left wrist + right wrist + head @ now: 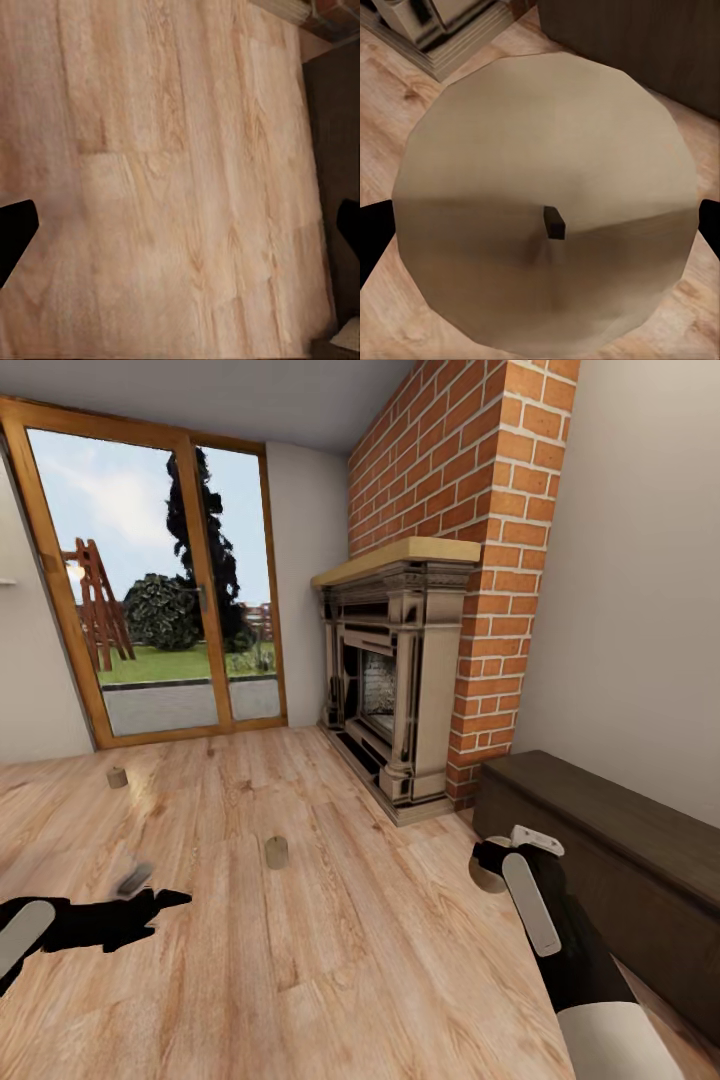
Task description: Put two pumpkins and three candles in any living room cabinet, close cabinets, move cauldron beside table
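Head view. Your right arm reaches forward from the 5 o'clock corner, white forearm shell and black wrist angled down toward the floor, with the right gripper (492, 865) holding a short beige-grey cylindrical candle (487, 877) above the pale wood plank floor (330, 960). This candle is just beside the far end of the long, low dark-brown wooden cabinet (600, 840), which runs along the wall toward 4 o'clock. Your left arm lies low at 8 o'clock, stretched nearly level over the floor, its left gripper (160, 900) pointing toward the centre of the room.

Right wrist view. The candle's round flat top (547, 202) with its tiny dark wick (554, 223) lies between the two black fingertips (375, 232), which stand wide apart at either side (spread, touching the wax on both sides). The cabinet's dark front (645, 45) is close behind it.

Left wrist view. The black fingertips (15, 232) are likewise spread wide, holding nothing, over bare planks.

Two more candles of the same stubby form stand upright on the floor: one near the centre (276, 851), one at 10 o'clock (117, 777) before the wood-framed glass door (150, 580). A cream-mantelled brick fireplace (400, 680) stands at 1 o'clock.
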